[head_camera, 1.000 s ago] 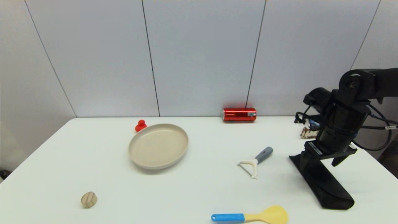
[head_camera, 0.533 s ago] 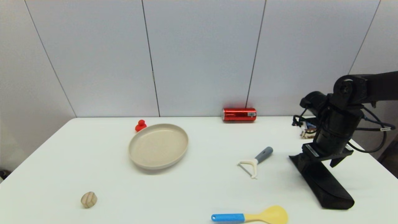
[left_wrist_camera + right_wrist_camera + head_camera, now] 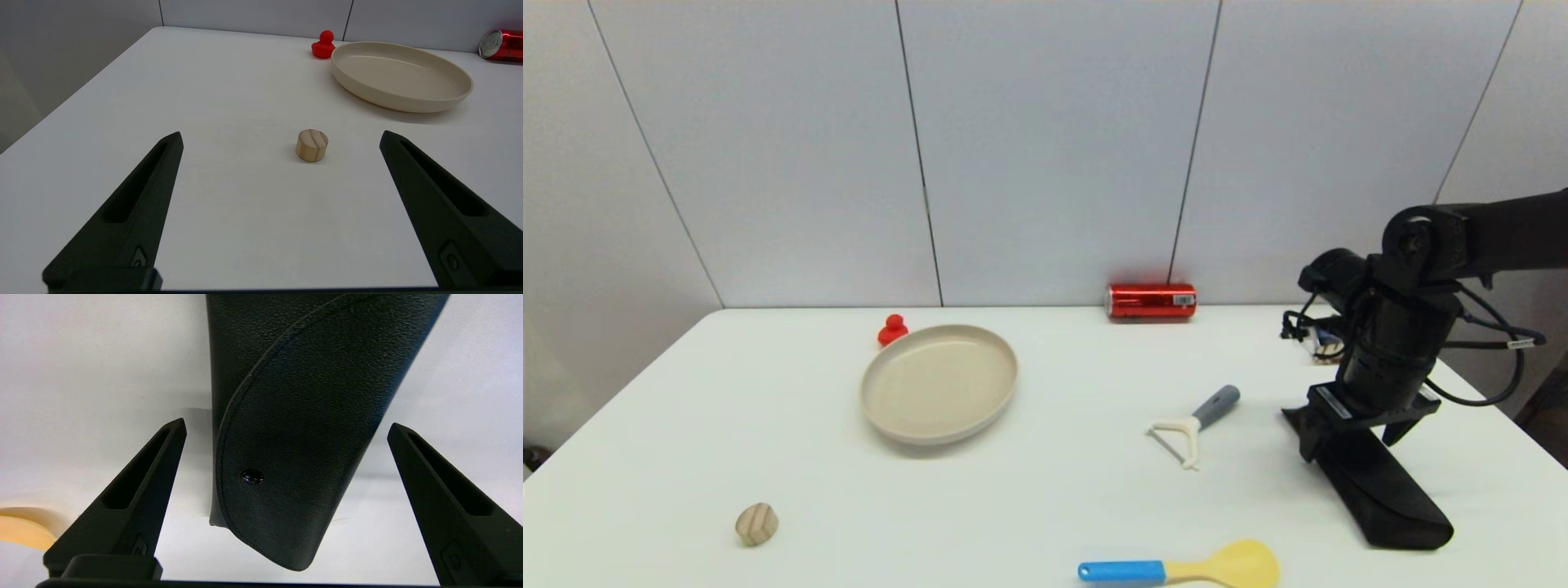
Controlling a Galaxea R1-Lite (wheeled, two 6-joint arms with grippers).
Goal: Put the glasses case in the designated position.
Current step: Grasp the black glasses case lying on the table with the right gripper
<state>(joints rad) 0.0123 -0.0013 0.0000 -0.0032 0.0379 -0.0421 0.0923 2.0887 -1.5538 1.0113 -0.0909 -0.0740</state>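
- The glasses case [image 3: 1380, 482] is seen lying flat on the white table [image 3: 1029, 506], to the right of the peeler [image 3: 1194, 425] and well apart from it.
- The right gripper [image 3: 286, 426] is held just over the far end of the case, with its two fingers spread wide — one on each side of the flap. Nothing is pinched yet.
- In the right wrist view the small snap button [image 3: 252, 476] is seen between the fingers, and a gap is seen between each finger and the case.
- The left gripper [image 3: 280, 136] is parked far to the left of the peeler, near the wooden block [image 3: 311, 145], with its fingers spread and nothing in them.
- The case is probably about to be grabbed. It is long, so if it is gripped near one end, the other end could droop or swing.
- The case is smooth and flat — it could slip out if it is squeezed too softly.
- The yellow spoon [image 3: 1180, 567] and the peeler lie close by and could be bumped if the case is dragged instead of lifted.
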